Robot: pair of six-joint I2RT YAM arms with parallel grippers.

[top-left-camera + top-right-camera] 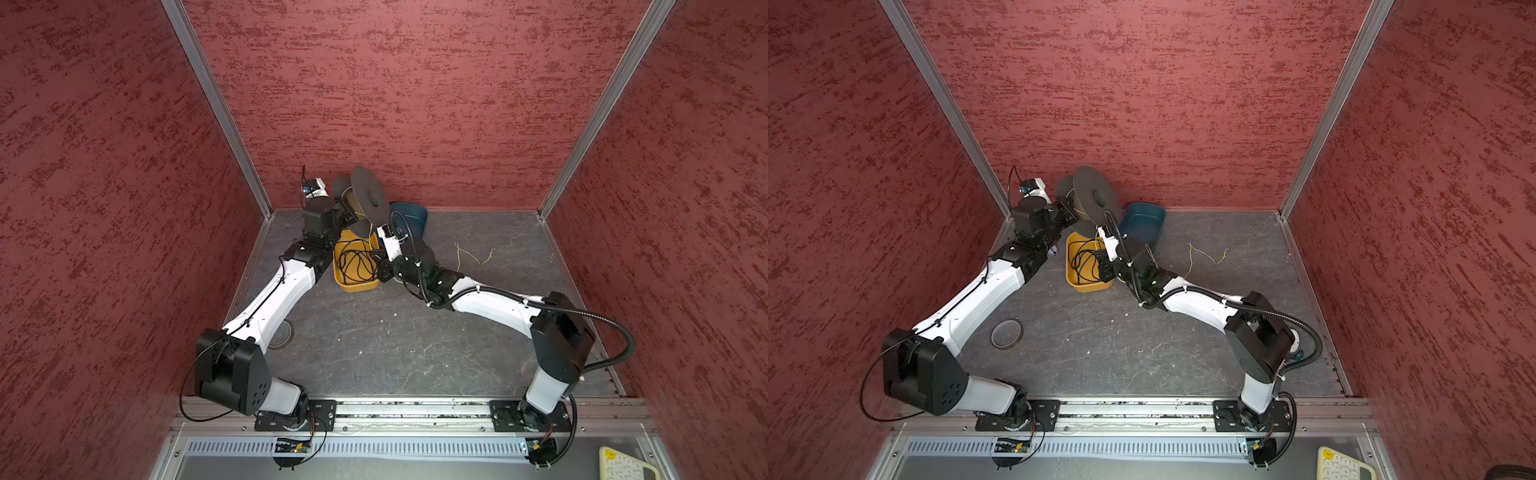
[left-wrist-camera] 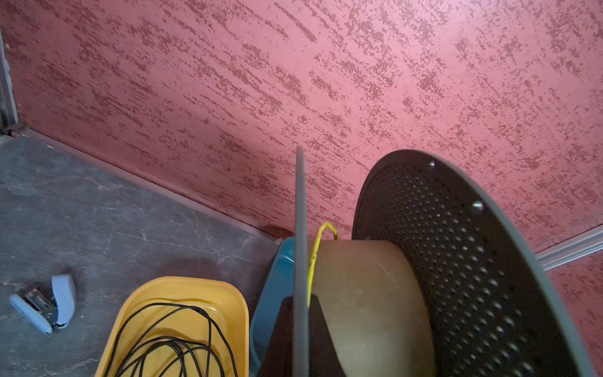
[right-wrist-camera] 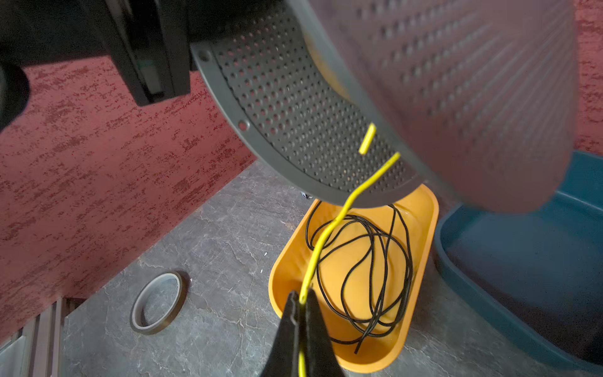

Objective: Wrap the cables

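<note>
Closest to the left wrist lens: left gripper [image 2: 300, 305], fingers nearly closed, one either side of a thin flange of the grey spool [image 2: 368, 293]. Spool is held tilted in the back-left corner, near the back wall, over the far end of the orange tray [image 1: 353, 287]. Small pale-blue hand tool [image 2: 62, 293] lies on the floor left of that tray. Tape roll [image 1: 1017, 328] lies flat beside the left arm, well apart from the trays. Black cord [image 2: 177, 343] is coiled inside the orange tray. Right gripper [image 3: 301, 302] is over the tray's near end, fingers pinched tight on the yellow wire [image 3: 329, 228]. Wire runs up from there to the spool, between its flanges; one strand lies on the hub against the gripped flange. Blue tray [image 1: 415, 216] touches the back wall, just beside the orange one. Slack wire [image 1: 473, 257] trails on the floor behind the right arm. Open floor [image 1: 374, 353] front-centre and right: grey stone-look mat. Red textured walls [image 1: 395, 83] on three sides, metal rail [image 1: 415, 411] in front.
</note>
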